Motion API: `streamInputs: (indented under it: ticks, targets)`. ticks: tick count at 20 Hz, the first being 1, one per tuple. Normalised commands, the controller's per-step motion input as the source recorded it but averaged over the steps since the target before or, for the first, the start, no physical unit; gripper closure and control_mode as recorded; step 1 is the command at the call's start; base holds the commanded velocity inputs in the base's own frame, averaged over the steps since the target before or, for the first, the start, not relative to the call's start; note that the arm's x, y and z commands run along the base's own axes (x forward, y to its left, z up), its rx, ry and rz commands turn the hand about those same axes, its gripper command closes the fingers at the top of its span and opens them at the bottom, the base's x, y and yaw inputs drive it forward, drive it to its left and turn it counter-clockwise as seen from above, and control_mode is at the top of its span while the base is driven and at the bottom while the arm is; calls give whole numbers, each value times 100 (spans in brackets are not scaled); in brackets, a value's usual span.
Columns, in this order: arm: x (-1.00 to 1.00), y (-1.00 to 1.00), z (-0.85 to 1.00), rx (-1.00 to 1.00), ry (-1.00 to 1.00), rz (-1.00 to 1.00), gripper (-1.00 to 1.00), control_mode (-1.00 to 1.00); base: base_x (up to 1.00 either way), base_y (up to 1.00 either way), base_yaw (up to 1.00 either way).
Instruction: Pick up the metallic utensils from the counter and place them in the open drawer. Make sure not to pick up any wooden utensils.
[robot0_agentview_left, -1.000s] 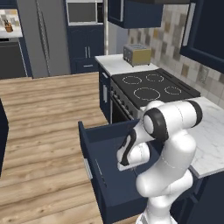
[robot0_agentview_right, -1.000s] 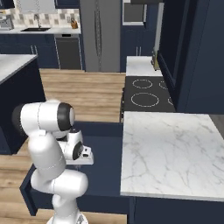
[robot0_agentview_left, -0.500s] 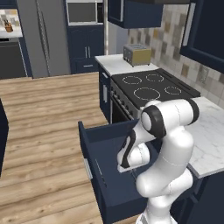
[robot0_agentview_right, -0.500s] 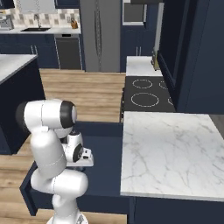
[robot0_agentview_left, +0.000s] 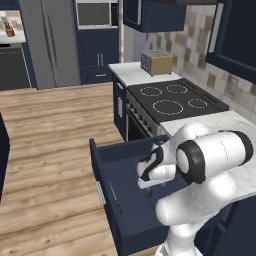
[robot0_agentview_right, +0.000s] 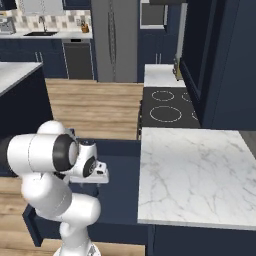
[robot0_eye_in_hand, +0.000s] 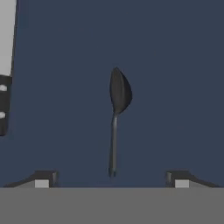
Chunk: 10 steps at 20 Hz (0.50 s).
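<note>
Metal spoon (robot0_eye_in_hand: 116, 118) lies flat on navy floor of open drawer (robot0_agentview_left: 107, 170), directly under gripper (robot0_eye_in_hand: 112, 177), between spread fingertips, untouched (jaws open, empty). Long axis runs away from hand, bowl far end. Knife (robot0_eye_in_hand: 6, 65) lies parallel, off to side, also in drawer.
</note>
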Motion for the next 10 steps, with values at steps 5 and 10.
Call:
streamInputs:
  ticks: [5, 10]
  targets:
    - [0, -4, 100, 10, -1, 0, -100, -100, 0, 0, 0]
    - [-7, 0, 100, 2, 0, 0, -100, -100, 0, 0, 0]
